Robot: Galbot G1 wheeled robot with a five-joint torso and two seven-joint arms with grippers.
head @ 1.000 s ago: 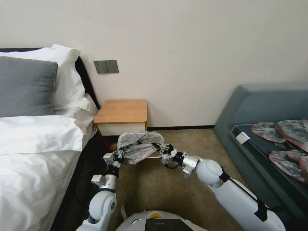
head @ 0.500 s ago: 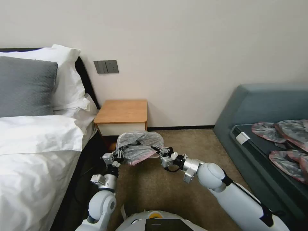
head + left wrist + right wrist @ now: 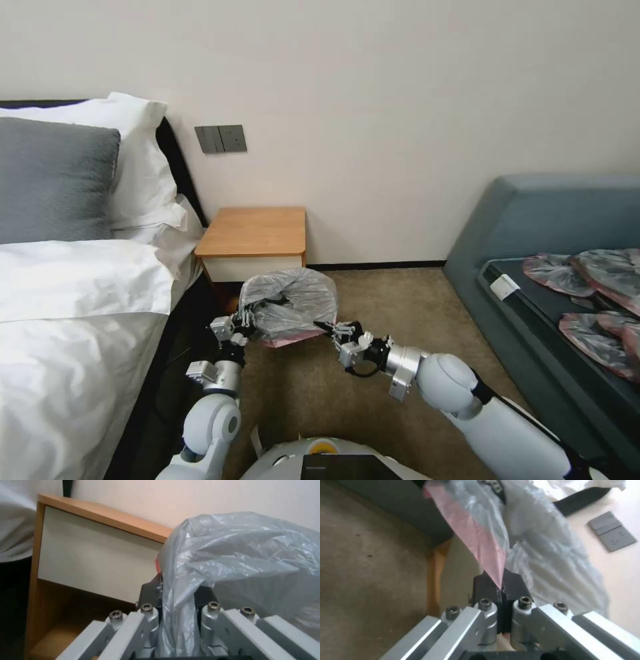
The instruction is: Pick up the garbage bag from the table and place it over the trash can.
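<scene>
The garbage bag [image 3: 290,303], wrinkly translucent grey with a pinkish rim, hangs in the air in front of the table [image 3: 253,230], stretched between both grippers. My left gripper [image 3: 243,319] is shut on the bag's left edge; the left wrist view shows the plastic [image 3: 240,555] pinched in my left gripper [image 3: 178,590]. Opposite it, my right gripper [image 3: 325,327] is shut on the right edge. In the right wrist view, the pink rim [image 3: 476,530] runs into my shut right gripper [image 3: 500,580]. The trash can is hidden.
A bed [image 3: 67,320] with white sheets and pillows runs along the left. On the right, a grey-blue sofa [image 3: 553,220] carries several flat grey-pink bags [image 3: 600,293]. Brown carpet [image 3: 413,313] lies open between them. The table's drawer front [image 3: 93,555] is close behind the bag.
My right arm has drawn back and down toward my body, taking the bag's right edge with it. The bag has opened up rounder. The left gripper has barely moved.
</scene>
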